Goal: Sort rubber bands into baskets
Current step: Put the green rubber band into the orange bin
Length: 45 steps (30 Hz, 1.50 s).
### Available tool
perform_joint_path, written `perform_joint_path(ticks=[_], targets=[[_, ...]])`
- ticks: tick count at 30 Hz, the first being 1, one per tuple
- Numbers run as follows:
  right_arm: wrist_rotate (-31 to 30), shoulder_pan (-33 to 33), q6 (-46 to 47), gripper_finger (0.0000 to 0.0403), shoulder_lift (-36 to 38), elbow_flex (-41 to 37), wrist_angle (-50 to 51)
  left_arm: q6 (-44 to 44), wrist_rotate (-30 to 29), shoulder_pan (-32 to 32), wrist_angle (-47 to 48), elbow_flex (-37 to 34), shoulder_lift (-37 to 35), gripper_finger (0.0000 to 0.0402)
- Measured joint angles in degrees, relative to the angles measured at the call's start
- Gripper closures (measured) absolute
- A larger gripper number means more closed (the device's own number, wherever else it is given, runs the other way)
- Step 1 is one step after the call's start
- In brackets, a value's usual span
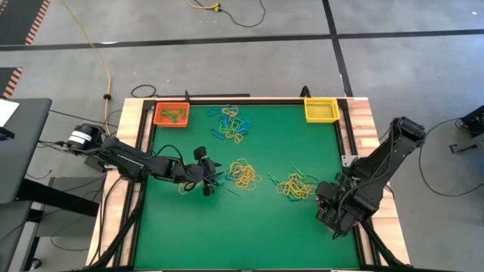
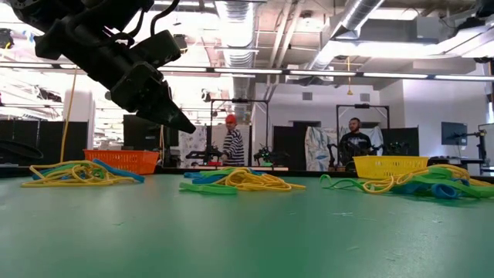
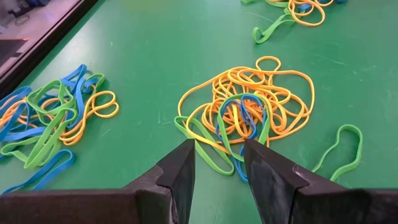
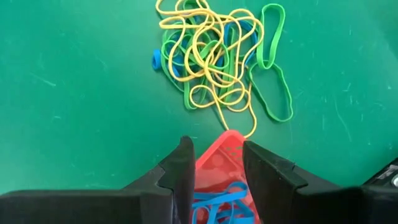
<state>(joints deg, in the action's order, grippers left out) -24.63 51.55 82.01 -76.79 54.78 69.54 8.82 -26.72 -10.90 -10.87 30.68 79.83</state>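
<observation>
— Left fingers (image 3: 181, 171) come first: how do they stand?

— Parted and holding nothing. They hover low over the desk (image 1: 189, 227), and just ahead of their tips lies the middle heap of rubber bands (image 3: 249, 112), mostly yellow with blue and green loops tangled in. One loose green band (image 3: 339, 152) lies off to one side of that heap.

— And the right fingers (image 4: 181, 165)?

— Also apart. The red basket (image 4: 221, 163) shows between them with a few blue bands (image 4: 214, 205) inside. Whether they touch its wall cannot be told. A second heap (image 4: 211, 56) lies just beyond their tips.

— So how much looks sorted?

— Very little. The orange basket (image 1: 172, 115), well away from both arms at the far edge, has some green bands in it. The yellow basket (image 1: 321, 110), at the other far corner, shows nothing inside from above. A third heap (image 1: 231, 125) lies between those two baskets, well beyond the left fingers.

— Left to do?

— Nearly everything, by the look of it: three mixed heaps remain on the desk, and each loop would have to be picked out singly.
</observation>
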Motion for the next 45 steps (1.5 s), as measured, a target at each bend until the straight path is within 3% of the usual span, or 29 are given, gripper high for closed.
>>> perform_joint_path(ticks=[45], targets=[[-1.0, -1.4, -1.9, 0.0239, 0.0, 0.0, -1.5, 0.0, 0.9, 0.0, 0.0, 0.0, 0.0, 0.0274]])
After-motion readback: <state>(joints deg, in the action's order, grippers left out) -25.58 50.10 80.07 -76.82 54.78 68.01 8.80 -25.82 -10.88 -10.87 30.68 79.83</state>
